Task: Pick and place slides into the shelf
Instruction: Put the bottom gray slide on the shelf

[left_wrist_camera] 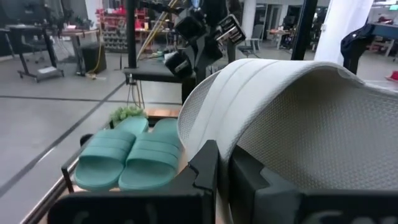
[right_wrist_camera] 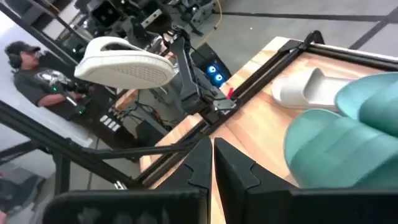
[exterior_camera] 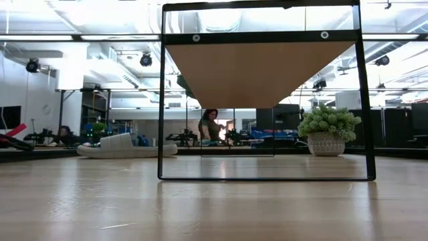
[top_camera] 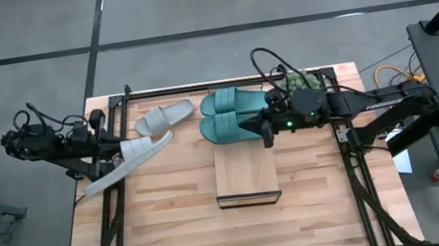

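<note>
My left gripper (top_camera: 119,156), at the table's left edge, is shut on a light grey slide (top_camera: 127,162) held up in the air; it also shows in the right wrist view (right_wrist_camera: 124,62). A second grey slide (top_camera: 163,116) lies sole-down at the far side, also seen in the low view (exterior_camera: 127,146). Two teal slides (top_camera: 231,115) lie side by side on the far end of the shelf (top_camera: 246,173), a light-wood plank in a dark frame (exterior_camera: 264,100). My right gripper (top_camera: 267,136) hangs shut over the teal slides' right end, touching nothing. My left gripper pinches the grey slide between its two fingers at the edge of the wide strap (left_wrist_camera: 202,134); the fingers themselves hide the exact spot. They come in about level from the table's left. The slide is lifted clear, tipped on its side.
A potted plant (top_camera: 295,82) stands at the far right behind the teal slides. Dark metal rails (top_camera: 121,212) run along the table's left and right sides. A person (right_wrist_camera: 34,74) sits beyond the table's left edge. Bare tabletop lies in front of the shelf.
</note>
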